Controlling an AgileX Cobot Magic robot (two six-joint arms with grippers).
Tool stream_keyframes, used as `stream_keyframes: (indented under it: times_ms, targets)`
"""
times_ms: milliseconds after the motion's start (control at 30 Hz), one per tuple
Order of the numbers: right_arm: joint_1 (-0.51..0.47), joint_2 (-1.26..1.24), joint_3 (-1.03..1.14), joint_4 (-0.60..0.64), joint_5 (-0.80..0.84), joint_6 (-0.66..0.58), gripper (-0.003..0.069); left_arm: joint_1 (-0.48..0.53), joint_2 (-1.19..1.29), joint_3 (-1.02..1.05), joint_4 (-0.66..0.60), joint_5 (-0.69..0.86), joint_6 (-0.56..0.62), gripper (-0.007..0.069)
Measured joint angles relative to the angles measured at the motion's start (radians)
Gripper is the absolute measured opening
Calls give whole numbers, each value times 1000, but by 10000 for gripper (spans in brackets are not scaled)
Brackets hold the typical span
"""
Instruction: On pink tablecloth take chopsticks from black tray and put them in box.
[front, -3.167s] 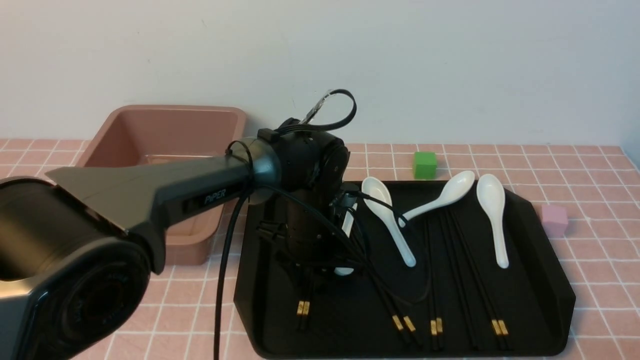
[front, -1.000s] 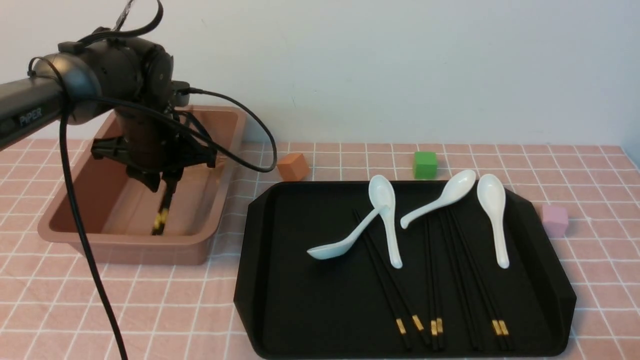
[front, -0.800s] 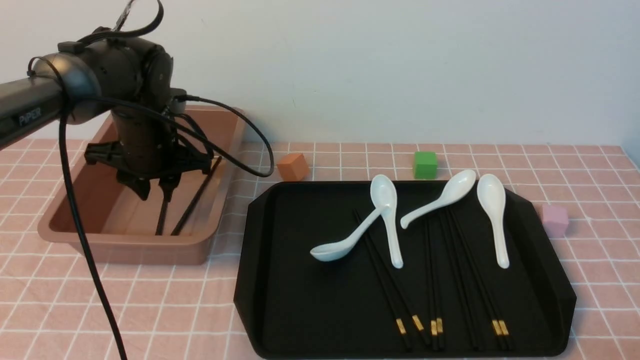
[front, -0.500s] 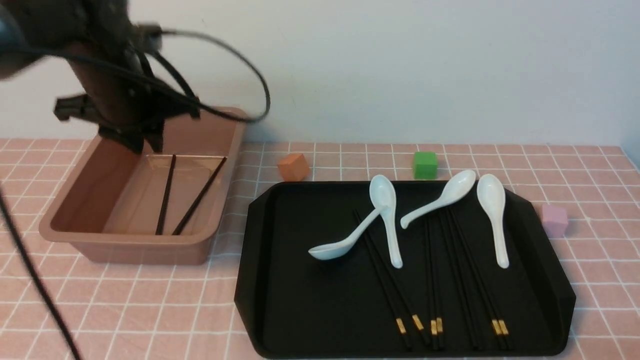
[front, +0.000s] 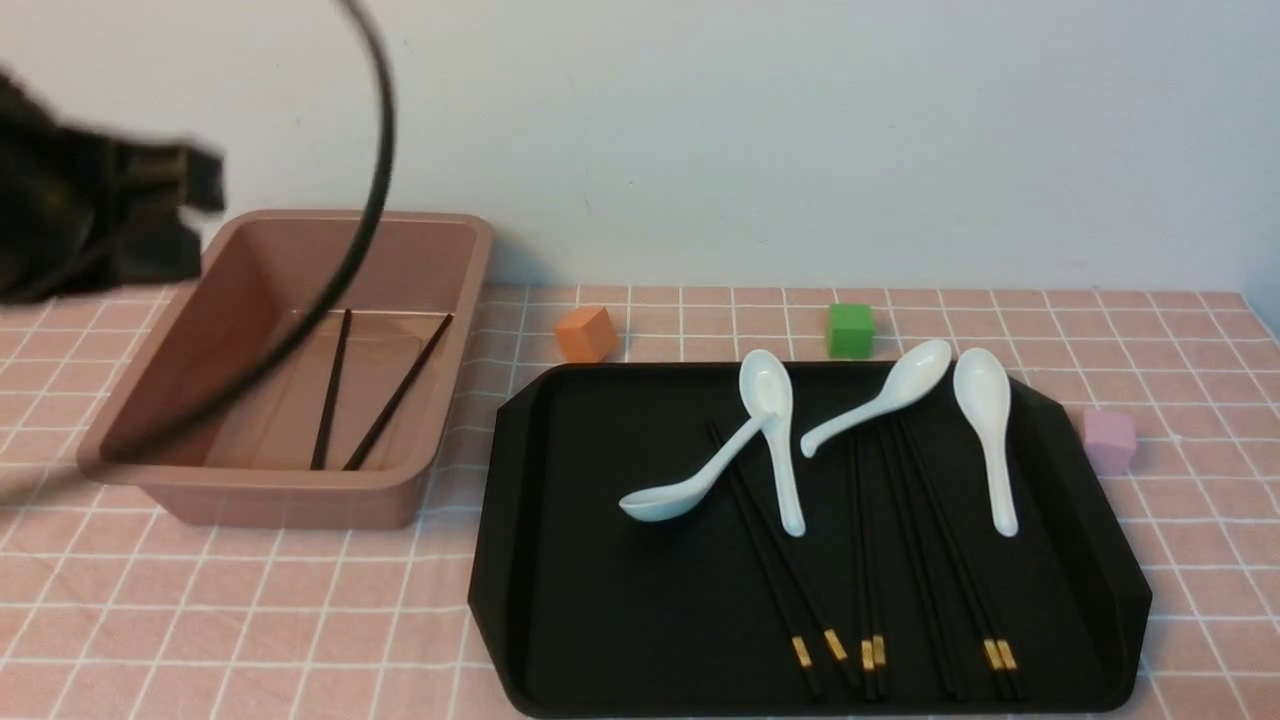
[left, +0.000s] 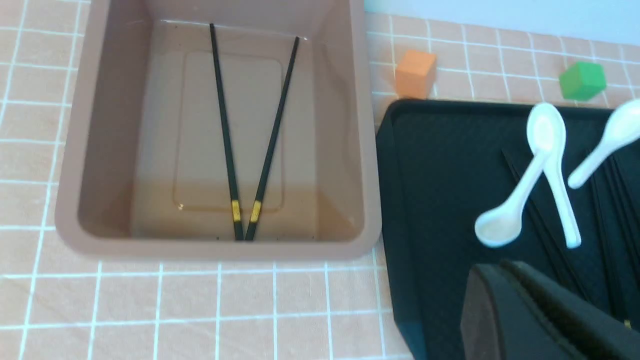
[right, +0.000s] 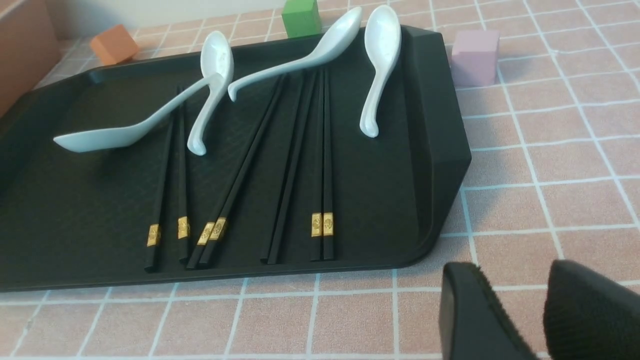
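On the pink tablecloth (front: 300, 620) the box (front: 350, 217) stands at the left with one pair of chopsticks (front: 330, 390) lying splayed on its floor; the pair also shows in the left wrist view (left: 224, 125). The black tray (front: 580, 600) at the right holds several more pairs (front: 864, 560), gold bands toward me. My left arm (front: 90, 220) is a blur high to the left of the box. My left gripper (left: 492, 267) looks shut and empty. My right gripper (right: 515, 280) is open and empty over the cloth beside the tray's near right corner (right: 440, 200).
Several white spoons (front: 985, 400) lie across the chopstick tips in the tray. An orange cube (front: 586, 333), a green cube (front: 851, 329) and a pink cube (front: 1109, 440) sit on the cloth around the tray. The left arm's cable (front: 330, 290) swings over the box.
My left gripper carried a pair from the tray to the box and let it go. It has since risen up and to the left. One spoon in the tray shifted.
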Motion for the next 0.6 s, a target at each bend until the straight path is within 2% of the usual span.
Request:
stream_keyframes:
  times_ms: [267, 400, 600]
  targets:
    - [0, 0, 0, 0, 0, 0, 240, 0, -502, 527, -69, -316, 80, -13]
    - [0, 0, 0, 0, 0, 0, 240, 0, -675, 670, -92, -380, 82, -13]
    - [0, 0, 0, 0, 0, 0, 240, 0, -798, 752, -97, -394, 83, -13]
